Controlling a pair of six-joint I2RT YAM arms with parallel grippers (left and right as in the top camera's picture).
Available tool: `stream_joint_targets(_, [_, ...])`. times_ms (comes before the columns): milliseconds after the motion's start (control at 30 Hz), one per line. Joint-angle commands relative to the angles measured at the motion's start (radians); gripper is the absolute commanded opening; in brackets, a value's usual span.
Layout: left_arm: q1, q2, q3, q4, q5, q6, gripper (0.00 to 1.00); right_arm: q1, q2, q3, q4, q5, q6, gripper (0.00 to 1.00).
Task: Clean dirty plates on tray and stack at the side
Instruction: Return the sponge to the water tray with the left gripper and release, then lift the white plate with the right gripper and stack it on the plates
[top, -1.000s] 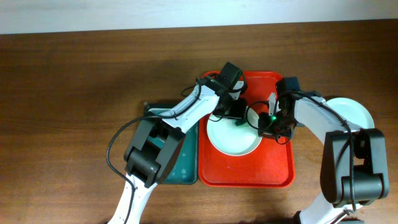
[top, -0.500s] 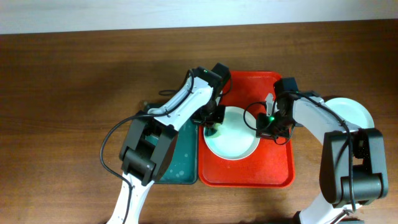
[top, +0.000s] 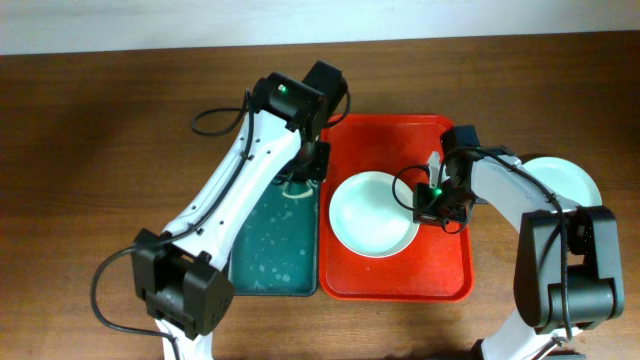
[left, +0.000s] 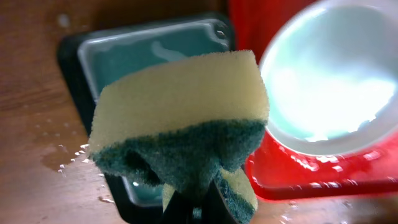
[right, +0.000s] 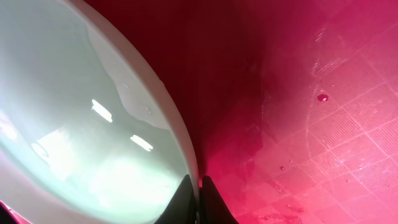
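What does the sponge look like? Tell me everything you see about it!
The sponge is a chunky block: soft pale yellow foam on top, a rough dark green scrubbing layer underneath. The left gripper pinches its green side, which buckles into a fold. It is held in the air, tilted, over the edge of the dark green tray.

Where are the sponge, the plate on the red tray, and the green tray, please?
Sponge (left: 180, 102): left wrist view, on its yellow face.
Plate (top: 372, 215): overhead view, at its centre.
Green tray (top: 272, 250): overhead view, on its bare floor.
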Motion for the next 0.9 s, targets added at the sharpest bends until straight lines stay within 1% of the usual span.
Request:
stream_joint_targets(0, [0.015,0.018,-0.179,0.097,-0.066,0.015,0.0,-0.003,0.008,-0.002,-0.004,0.027,-0.002,0.04])
stream_joint_targets(167, [0.044,0.018,-0.458,0.293,-0.047,0.012,0.0,-0.003,0.008,-0.002,-0.013,0.027,-0.016,0.04])
stream_joint_targets(233, [0.065,0.018,-0.531,0.352,-0.034,0.012,0.0,-0.003,0.008,-0.002,-0.016,0.028,-0.026,0.05])
stream_joint_targets(267, [0.074,0.018,-0.547,0.372,-0.027,0.012,0.01,-0.003,0.008,-0.002,-0.016,0.027,-0.028,0.04])
stream_joint_targets(300, [0.08,0.018,-0.55,0.378,-0.013,0.012,0.07,-0.003,0.008,-0.002,-0.015,0.027,-0.028,0.04])
stream_joint_targets(333, [0.085,0.015,-0.549,0.38,0.008,0.013,0.17,-0.003,0.008,-0.002,-0.015,0.027,-0.028,0.04])
stream_joint_targets(367, [0.088,0.006,-0.546,0.38,0.034,0.013,0.34,-0.003,0.008,-0.002,-0.015,0.027,-0.028,0.04])
stream_joint_targets(400, [0.093,-0.018,-0.54,0.38,0.064,0.013,0.66,-0.003,0.008,-0.002,-0.011,0.027,-0.028,0.04])
stream_joint_targets(467, [0.1,-0.058,-0.527,0.376,0.089,0.013,0.95,-0.003,0.008,-0.002,0.003,0.028,-0.029,0.07])
stream_joint_targets(500, [0.105,-0.083,-0.521,0.372,0.097,0.012,1.0,-0.003,0.008,-0.002,0.012,0.031,-0.029,0.09])
stream_joint_targets(567, [0.115,-0.161,-0.513,0.365,0.109,0.012,1.0,-0.003,0.007,0.0,0.02,0.027,-0.028,0.04])
stream_joint_targets(600, [0.12,-0.199,-0.512,0.362,0.111,0.012,1.0,-0.003,0.004,0.01,0.005,0.027,-0.029,0.04])
stream_joint_targets(700, [0.163,-0.365,-0.512,0.352,0.11,0.013,1.0,-0.003,-0.046,0.101,-0.115,0.027,-0.029,0.04])
stream_joint_targets(867, [0.256,-0.536,-0.512,0.337,0.035,0.012,1.0,0.014,-0.146,0.25,-0.29,0.027,-0.046,0.04])
